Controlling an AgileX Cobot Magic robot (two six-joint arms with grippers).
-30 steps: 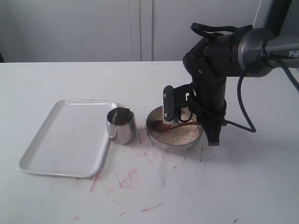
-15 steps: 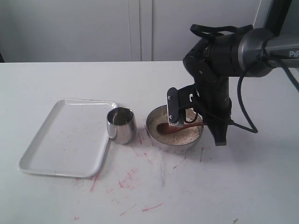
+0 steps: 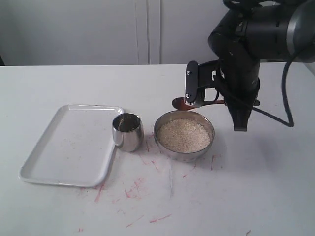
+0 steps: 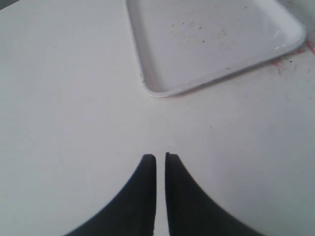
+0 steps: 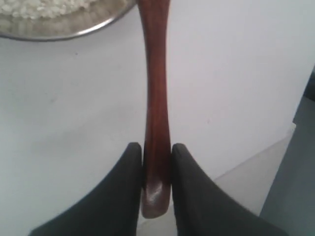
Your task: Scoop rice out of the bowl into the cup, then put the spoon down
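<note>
the spoon (image 3: 181, 103) has risen out of the rice (image 3: 183, 135) and now hangs over the rim of the bowl (image 3: 158, 140), its handle clamped between the right fingers (image 5: 120, 196). next it likely carries across to the cup (image 3: 129, 135). the left fingers (image 4: 142, 196) sit closed and empty.

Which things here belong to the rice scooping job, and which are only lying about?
Part of the job: rice, bowl, cup, spoon, right gripper holding the spoon.
Lying about: white tray, left gripper, shut and holding nothing.
</note>
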